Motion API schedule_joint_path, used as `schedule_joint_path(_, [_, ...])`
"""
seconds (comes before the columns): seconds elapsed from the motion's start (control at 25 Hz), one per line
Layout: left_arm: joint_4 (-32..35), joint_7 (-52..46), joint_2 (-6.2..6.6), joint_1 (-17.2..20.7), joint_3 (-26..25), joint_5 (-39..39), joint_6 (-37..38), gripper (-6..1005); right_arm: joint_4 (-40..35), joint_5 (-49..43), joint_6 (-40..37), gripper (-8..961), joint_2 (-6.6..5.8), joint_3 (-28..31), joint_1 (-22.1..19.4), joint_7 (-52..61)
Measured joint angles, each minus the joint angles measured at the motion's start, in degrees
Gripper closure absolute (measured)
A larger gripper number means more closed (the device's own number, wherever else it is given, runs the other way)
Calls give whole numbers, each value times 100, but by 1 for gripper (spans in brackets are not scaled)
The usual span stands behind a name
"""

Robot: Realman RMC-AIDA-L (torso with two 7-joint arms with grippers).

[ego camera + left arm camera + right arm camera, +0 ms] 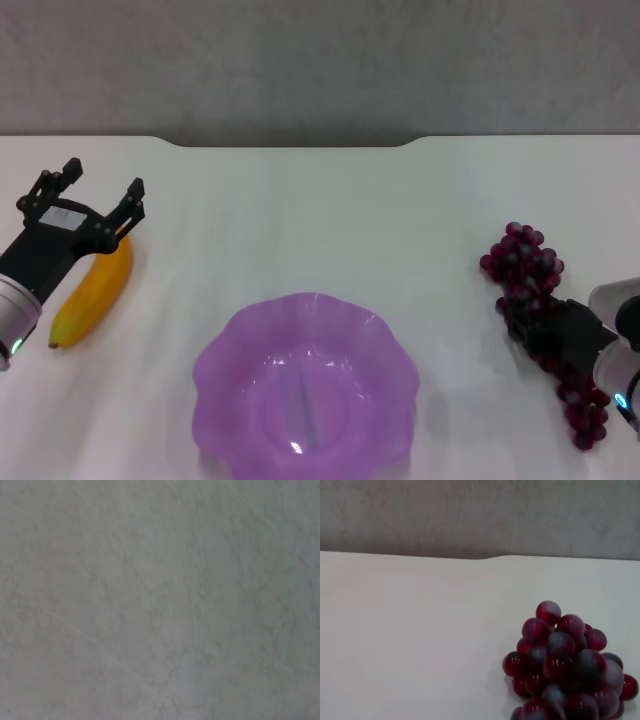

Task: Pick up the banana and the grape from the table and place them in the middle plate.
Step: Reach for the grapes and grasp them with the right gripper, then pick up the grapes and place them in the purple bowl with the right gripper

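One middle plate (pixel 305 390), purple, at 6 o'clock on white surface (pixel 320 220). One banana (pixel 97 290) at 9 o'clock; left gripper (pixel 97 190) spread wide above its far end. One grape (pixel 535 305) bunch at 3 o'clock; right gripper (pixel 545 330) over bunch middle, whether clamped on it or not, cannot tell.

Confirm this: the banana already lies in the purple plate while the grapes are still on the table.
Not right. The head view shows the banana on the table, under the left gripper. The purple plate holds nothing. The grapes are on the table.
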Motion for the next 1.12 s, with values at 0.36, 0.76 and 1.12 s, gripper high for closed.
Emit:
schedule_joint_path(0.36, [0, 0, -2, 16, 0, 0, 2, 169, 2, 0, 3, 471, 0, 0, 0, -1])
schedule_joint_path(0.76, [0, 14, -1, 44, 0, 0, 2, 170, 6, -1, -36, 479, -3, -1, 4, -1])
schedule_joint_path(1.12, [0, 18, 21, 109, 0, 0, 3, 170, -3, -1, -292, 500, -13, 65, 45, -2])
